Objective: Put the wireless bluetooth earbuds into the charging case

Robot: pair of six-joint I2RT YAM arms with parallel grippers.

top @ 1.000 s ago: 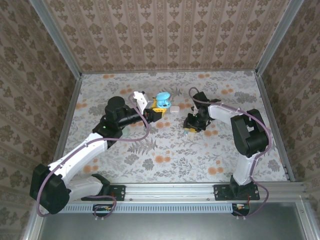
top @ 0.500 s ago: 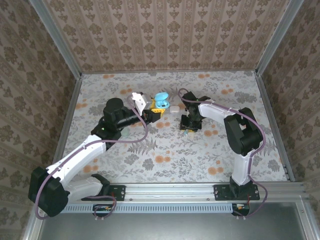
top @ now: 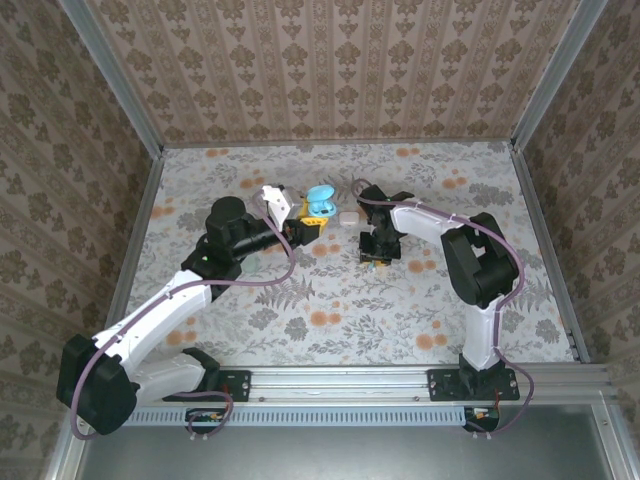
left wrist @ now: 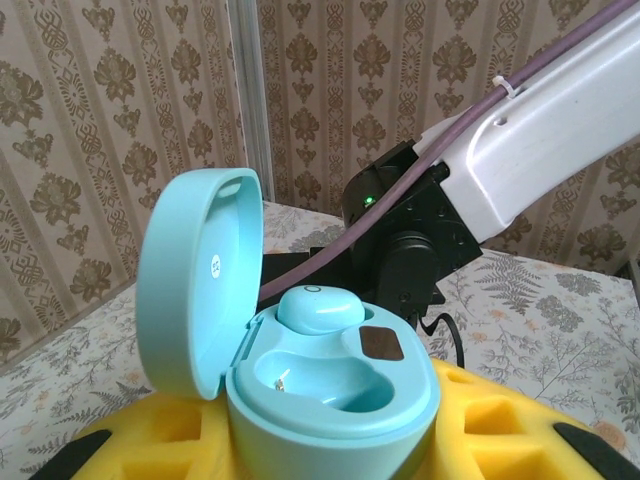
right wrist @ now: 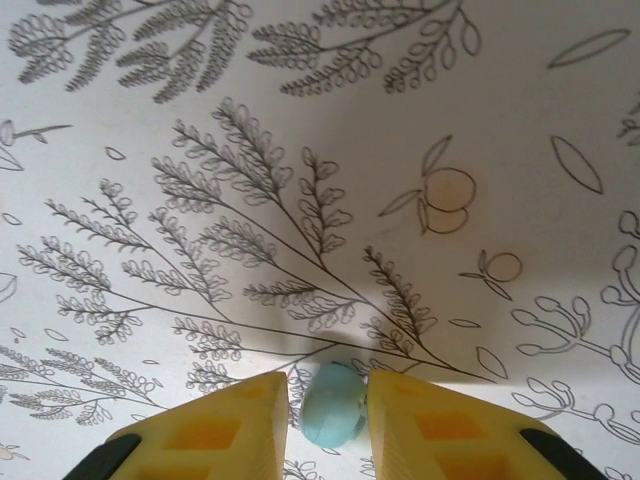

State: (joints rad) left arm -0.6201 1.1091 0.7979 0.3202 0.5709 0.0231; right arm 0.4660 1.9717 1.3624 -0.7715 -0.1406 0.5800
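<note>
**Open case and loose earbud.** My left gripper (left wrist: 335, 445) is clamped on the light teal-blue oval plastic charging case (left wrist: 330, 385). Its yellow fingers (left wrist: 520, 430) press the base from either side, above the floral-patterned tabletop (top: 330, 300). The case stands open, with its lid hinged upright on the left in the wrist view. One small teal rounded earbud (left wrist: 318, 306) sits in the far socket, and the near socket is empty. My right gripper (right wrist: 328, 400) points down at the tabletop, to the right of the case. It is closing around a second teal earbud (right wrist: 333, 403), not yet clamped on it. I cannot tell whether this earbud rests on the surface. A small white rounded-square item (top: 348, 217) lies between the two grippers.
</note>
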